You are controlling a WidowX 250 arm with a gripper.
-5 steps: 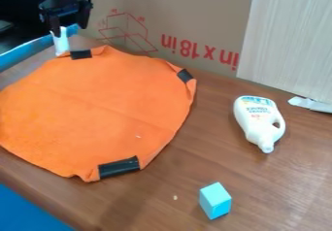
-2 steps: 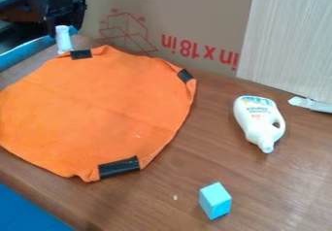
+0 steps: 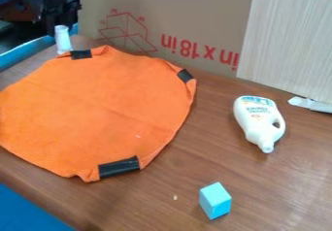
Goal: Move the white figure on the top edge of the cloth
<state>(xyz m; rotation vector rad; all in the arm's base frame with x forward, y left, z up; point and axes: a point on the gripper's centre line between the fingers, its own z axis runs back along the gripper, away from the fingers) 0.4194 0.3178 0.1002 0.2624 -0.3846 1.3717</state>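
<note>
White and slim, the figure stands upright at the top edge of the orange cloth, near a black tape patch. The black gripper is at the upper left, by the figure's top; whether it is open or closed cannot be told. On the worktop, a white toy bottle lies right of the cloth, with a light-blue block nearer the camera.

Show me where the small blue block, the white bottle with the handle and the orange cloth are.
Blue block [image 3: 215, 201]: camera view, on its side faces.
White bottle [image 3: 256, 118]: camera view, on its body, beside the handle.
Orange cloth [image 3: 104, 111]: camera view, near its middle.
</note>
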